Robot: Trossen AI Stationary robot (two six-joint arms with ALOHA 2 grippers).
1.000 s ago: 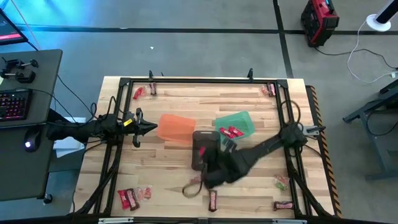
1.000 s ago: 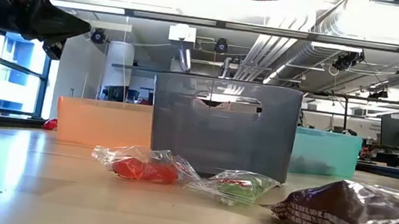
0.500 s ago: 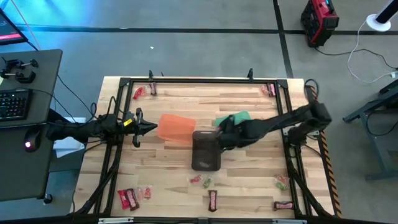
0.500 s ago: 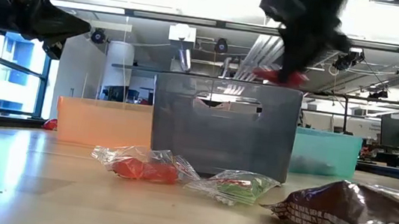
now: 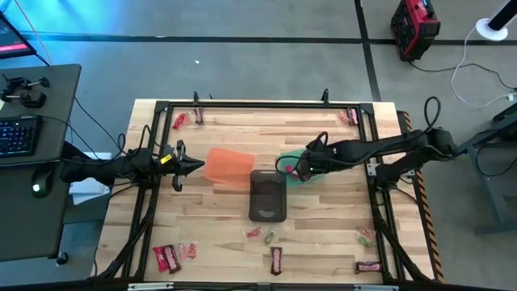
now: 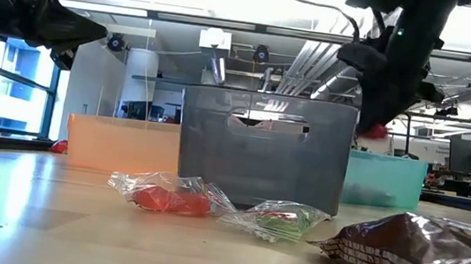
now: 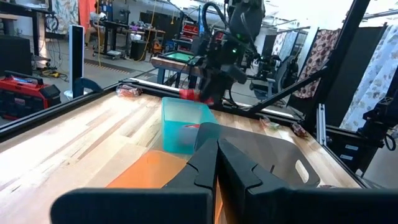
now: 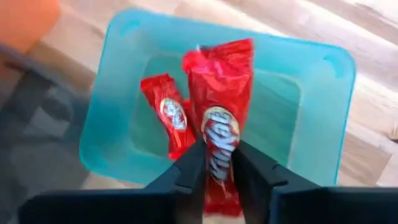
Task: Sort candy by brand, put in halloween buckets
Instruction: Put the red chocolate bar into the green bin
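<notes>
Blocking green bucket (image 5: 317,156) below: right gripper (image 5: 300,168).

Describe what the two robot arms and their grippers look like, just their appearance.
Both arms are dark, nearly black, slim jointed links with black cables looping off them. The left gripper tapers to a narrow point, with a small yellow mark just behind it. The right gripper has two flat, dark, angular fingers. A small green light shows near the right arm's wrist in the high view.
</notes>
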